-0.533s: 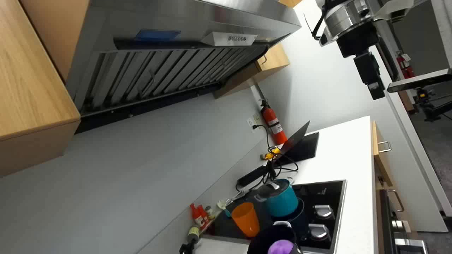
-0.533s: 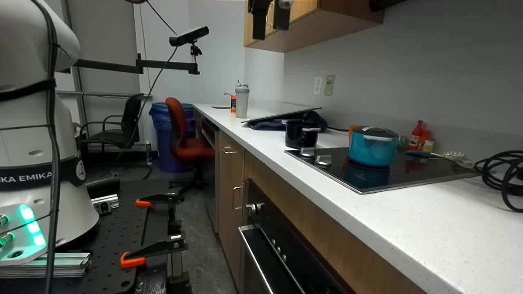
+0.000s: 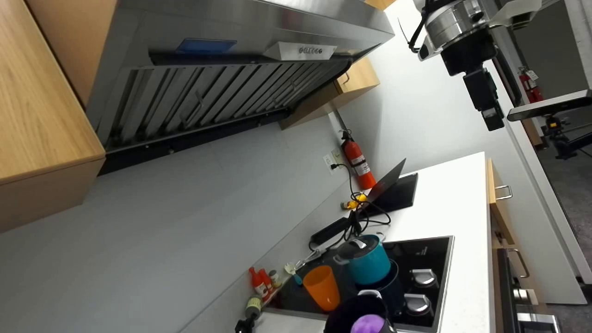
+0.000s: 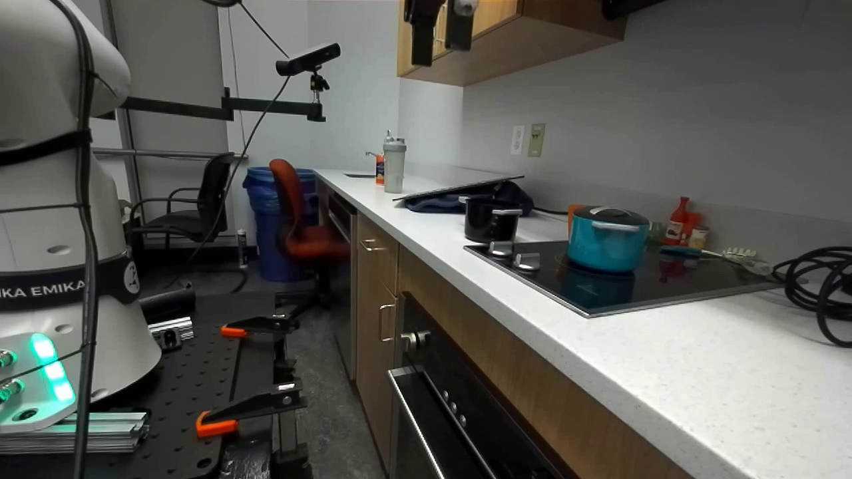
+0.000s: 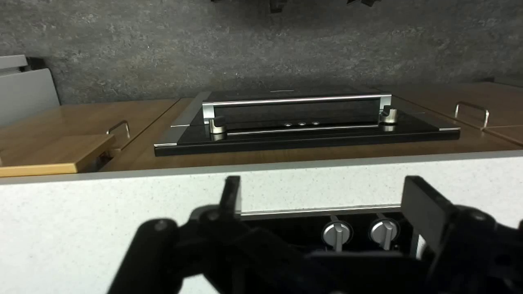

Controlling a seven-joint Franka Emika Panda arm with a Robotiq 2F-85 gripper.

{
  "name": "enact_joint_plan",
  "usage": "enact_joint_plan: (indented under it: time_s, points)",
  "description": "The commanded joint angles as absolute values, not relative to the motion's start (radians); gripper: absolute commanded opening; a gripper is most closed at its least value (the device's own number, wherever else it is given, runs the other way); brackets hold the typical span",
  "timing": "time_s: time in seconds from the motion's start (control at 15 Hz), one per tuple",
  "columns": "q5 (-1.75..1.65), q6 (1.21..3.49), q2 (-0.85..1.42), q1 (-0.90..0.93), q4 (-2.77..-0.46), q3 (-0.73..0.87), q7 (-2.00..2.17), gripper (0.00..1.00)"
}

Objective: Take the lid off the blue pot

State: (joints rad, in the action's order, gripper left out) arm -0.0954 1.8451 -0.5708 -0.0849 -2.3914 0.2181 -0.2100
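Note:
The blue pot (image 3: 372, 267) is teal and stands on the black cooktop, upright in an exterior view (image 4: 606, 247). Its dark lid (image 3: 360, 246) sits on top and has a light grip; it also shows in an exterior view (image 4: 611, 214). My gripper (image 3: 494, 121) is high above the counter, well apart from the pot. Its fingers hang at the top edge of an exterior view (image 4: 440, 53). In the wrist view the gripper (image 5: 322, 183) has its fingers wide apart with nothing between them. The pot and lid do not show in the wrist view.
An orange cup (image 3: 322, 287) stands beside the pot. A black pot (image 4: 489, 221) with a purple object (image 3: 368, 323) in it is near. Red bottles (image 4: 677, 223), a utensil (image 4: 719, 254) and black cables (image 4: 825, 286) lie around the cooktop (image 4: 586, 309). The range hood (image 3: 222, 92) hangs above.

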Motion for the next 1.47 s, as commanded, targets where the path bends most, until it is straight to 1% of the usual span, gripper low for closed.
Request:
enact_joint_plan:
  time_s: [0.0,0.8,1.07,1.4]
  points:
    - [-0.089,1.843,-0.568,-0.098,-2.389,0.207,-0.216,1.0]
    - [-0.093,1.863,-0.564,-0.098,-2.398,0.203,-0.212,1.0]
    - [-0.089,1.915,-0.533,-0.091,-2.423,0.197,-0.214,1.0]
    - [-0.06,2.081,-0.473,-0.079,-2.466,0.184,-0.196,1.0]
